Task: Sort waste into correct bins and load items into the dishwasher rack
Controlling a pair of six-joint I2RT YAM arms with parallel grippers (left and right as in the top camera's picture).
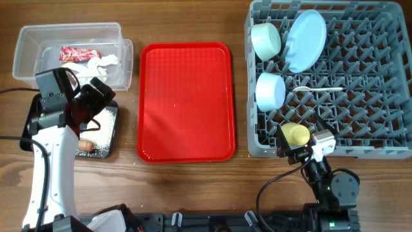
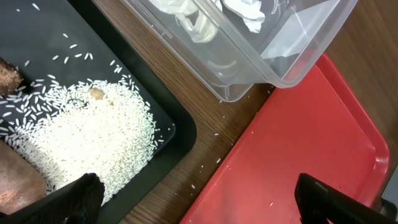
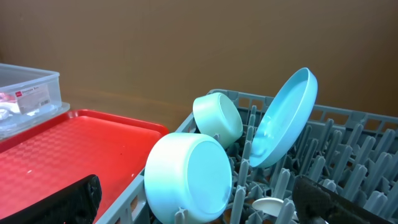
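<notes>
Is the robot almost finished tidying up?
Nearly. Done: red snack wrapper and crumpled white tissue in the clear plastic tub; white rice grains and brown sausage-like stick in the black tray; green bowl, blue-white bowl, pale plate, white spoon, yellow cup in the grey pegged rack. In hand: nothing; left gripper and right gripper open. Left: stray grains on the flat red tray.

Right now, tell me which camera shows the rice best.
Left wrist view: the rice lies as a heap in the black tray, single grains visible. Overhead shows it only as a pale patch, partly hidden by the left arm. Right wrist shows none.
</notes>
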